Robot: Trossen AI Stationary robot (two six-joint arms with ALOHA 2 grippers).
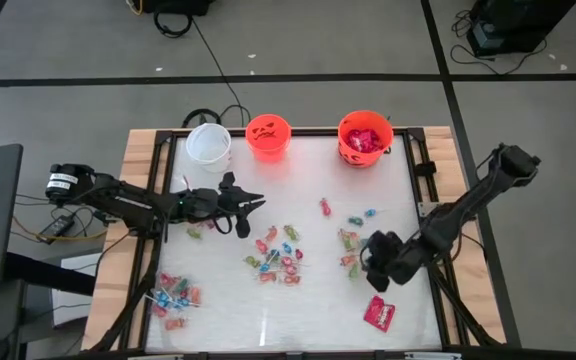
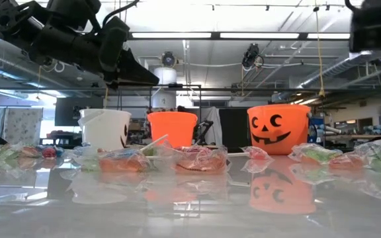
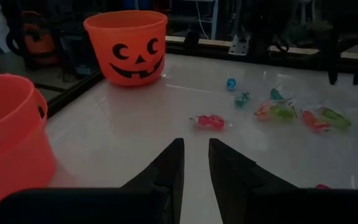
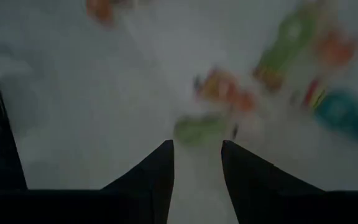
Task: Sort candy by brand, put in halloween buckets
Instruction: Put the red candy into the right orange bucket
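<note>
The candy lies in loose groups on the white tabletop: one at the middle [image 1: 278, 255], one at the near left [image 1: 173, 298], one on the right [image 1: 351, 240]. A red packet [image 1: 378, 313] lies near the front right. The halloween buckets stand upright along the far edge: white [image 1: 208, 143], orange [image 1: 268, 137], and a larger orange one [image 1: 365, 137] holding red packets. My left gripper [image 1: 255, 203] hovers above the table behind the middle group, open by a narrow gap, with nothing in it. My right gripper [image 1: 368, 262] slants down over the right group, open above a green piece [image 4: 204, 129].
Dark rails of the frame [image 1: 420, 165] run along the table's sides behind and beside the buckets. Bare tabletop lies between the buckets and the candy groups [image 1: 298, 190] and along the near edge at the middle [image 1: 268, 320].
</note>
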